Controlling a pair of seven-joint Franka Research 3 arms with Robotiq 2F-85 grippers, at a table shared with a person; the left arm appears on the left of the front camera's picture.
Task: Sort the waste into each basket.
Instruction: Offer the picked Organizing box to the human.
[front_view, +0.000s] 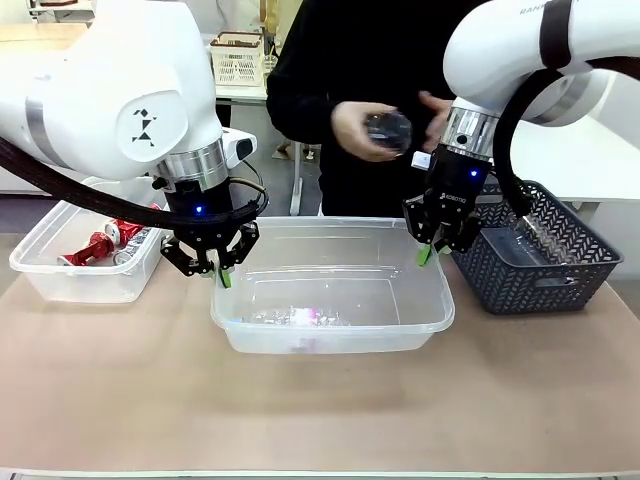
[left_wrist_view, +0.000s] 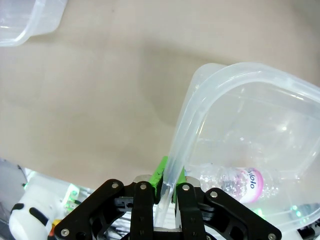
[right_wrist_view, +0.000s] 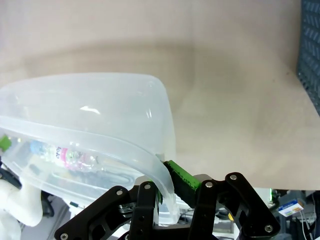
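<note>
Closest to the lens is the tan paper-covered tabletop, and held up just above it mid-table is a big clear rectangular plastic tub with a rolled rim. Both arms are latched onto that tub. The left gripper is clenched on the rim at the tub's 9 o'clock side. From the left wrist camera you can see the left gripper with its green pads pinching the clear wall from either side. The right gripper is clamped on the rim up around the 2 o'clock corner. The right wrist camera shows the same deal, with the right gripper squeezing the rolled edge. The tub is lifted off the table, not resting on it.

Inside the tub, lying flat on the bottom toward 7 o'clock, is a crumpled see-through plastic bottle with a pink label. The bottle reads clearer from the wrist cams.

Out at 9 o'clock from the middle tub there's a second, smaller clear plastic tub holding red-and-silver metal drink cans. At 3 o'clock, just beside the right gripper, sits a dark grey-blue basket with herringbone cut-out walls. Something clear lies in it, can't make out what.

At 12 o'clock, across the table, a person in a black top holds a round see-through plastic cup-like thing in one hand, with the other hand just beside it.
</note>
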